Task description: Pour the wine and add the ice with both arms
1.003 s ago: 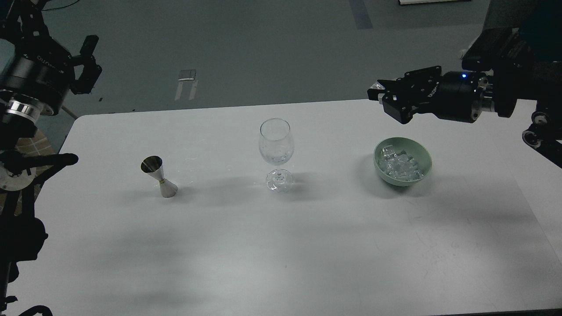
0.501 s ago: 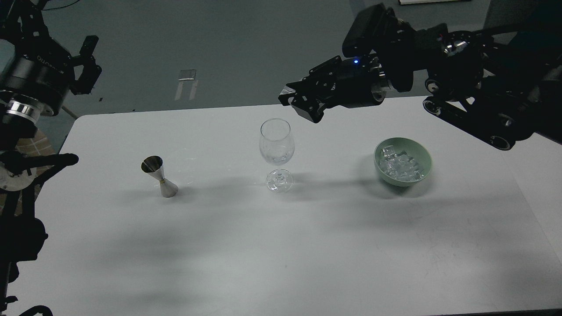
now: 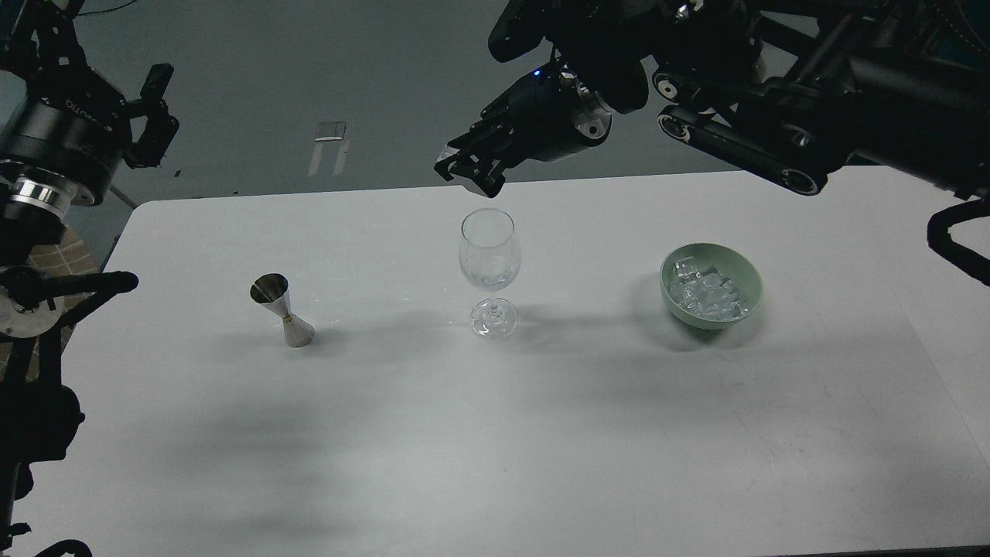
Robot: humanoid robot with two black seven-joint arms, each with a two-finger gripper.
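Clear glass goblet [image 3: 489,255], steel jigger [image 3: 281,311] (shiny), matt table [image 3: 495,433].

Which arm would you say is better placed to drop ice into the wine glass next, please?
Probably the right: the right gripper hangs just above the wine glass. The left gripper sits far off at the table's left edge.

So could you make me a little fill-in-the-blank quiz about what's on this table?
1. The ice lies in a ____ bowl.
2. The wine glass stands between the bowl and the metal ____.
3. The right gripper hangs above the ____.

Missing words: green; jigger; wine glass
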